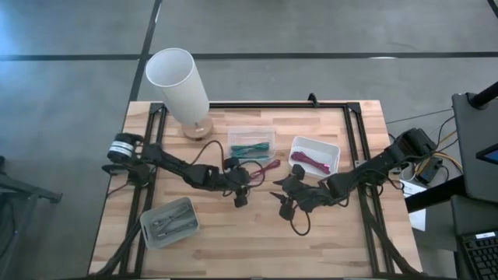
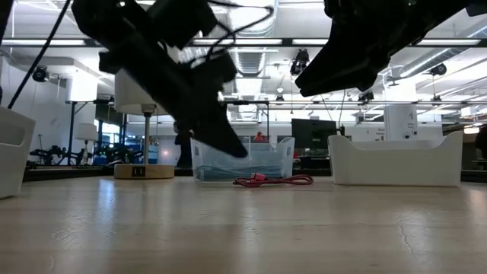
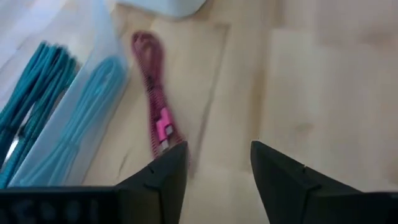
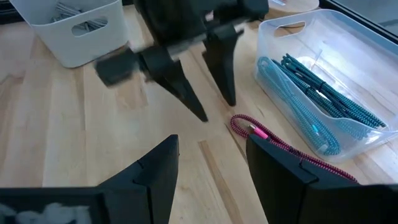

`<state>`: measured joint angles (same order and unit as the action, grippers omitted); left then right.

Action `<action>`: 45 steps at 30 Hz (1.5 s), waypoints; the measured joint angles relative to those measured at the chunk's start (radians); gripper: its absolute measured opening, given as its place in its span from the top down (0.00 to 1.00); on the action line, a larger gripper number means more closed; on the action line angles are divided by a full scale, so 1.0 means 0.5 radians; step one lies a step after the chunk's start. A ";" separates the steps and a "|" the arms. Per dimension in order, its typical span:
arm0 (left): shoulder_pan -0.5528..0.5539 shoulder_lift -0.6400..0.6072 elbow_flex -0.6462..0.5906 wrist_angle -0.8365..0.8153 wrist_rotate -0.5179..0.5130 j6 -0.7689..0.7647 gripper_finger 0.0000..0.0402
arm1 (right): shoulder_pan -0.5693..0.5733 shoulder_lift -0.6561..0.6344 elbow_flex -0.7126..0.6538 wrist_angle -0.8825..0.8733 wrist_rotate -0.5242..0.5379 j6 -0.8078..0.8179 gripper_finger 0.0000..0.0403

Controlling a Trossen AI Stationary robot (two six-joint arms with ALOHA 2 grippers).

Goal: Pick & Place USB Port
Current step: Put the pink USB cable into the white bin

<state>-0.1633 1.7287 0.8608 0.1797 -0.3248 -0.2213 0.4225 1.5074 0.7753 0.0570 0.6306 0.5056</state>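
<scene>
My left gripper (image 1: 240,196) hangs over the middle of the wooden table (image 1: 342,241), and its two fingers are apart with nothing between them. The pink cable (image 3: 154,118) lies flat on the wood just ahead of those fingers, a little to one side of the gap and not inside it. Its pink plug end is the part nearest my fingertips, but I am not touching it. From above, the pink cable (image 1: 266,166) sits right beside the clear box (image 1: 250,142) that holds the teal cables (image 1: 250,147) (they look like blue-green ropes).

My right gripper (image 1: 286,204) hangs close by, facing my left one, and its fingers are apart and empty too. The cable lies on the wood between my two grippers.

A white bin (image 1: 314,154) with more pink cables is near my right arm. A grey bin (image 1: 170,221) sits near the front, and a white lamp (image 1: 180,87) stands at the back.
</scene>
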 joint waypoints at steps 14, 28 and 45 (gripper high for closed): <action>-0.001 0.367 0.128 0.029 -0.400 -0.151 0.50 | 0.000 0.000 -0.002 -0.002 0.000 -0.010 0.54; 0.027 0.304 0.217 0.008 -0.447 -0.077 0.50 | 0.000 0.000 -0.011 -0.002 0.000 -0.006 0.54; 0.109 0.308 0.166 0.023 -0.370 -0.113 0.50 | 0.000 0.000 -0.016 -0.001 -0.001 0.001 0.54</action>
<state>-0.1089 1.8828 0.9436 0.1913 -0.5099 -0.2777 0.4225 1.5074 0.7674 0.0566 0.6300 0.5060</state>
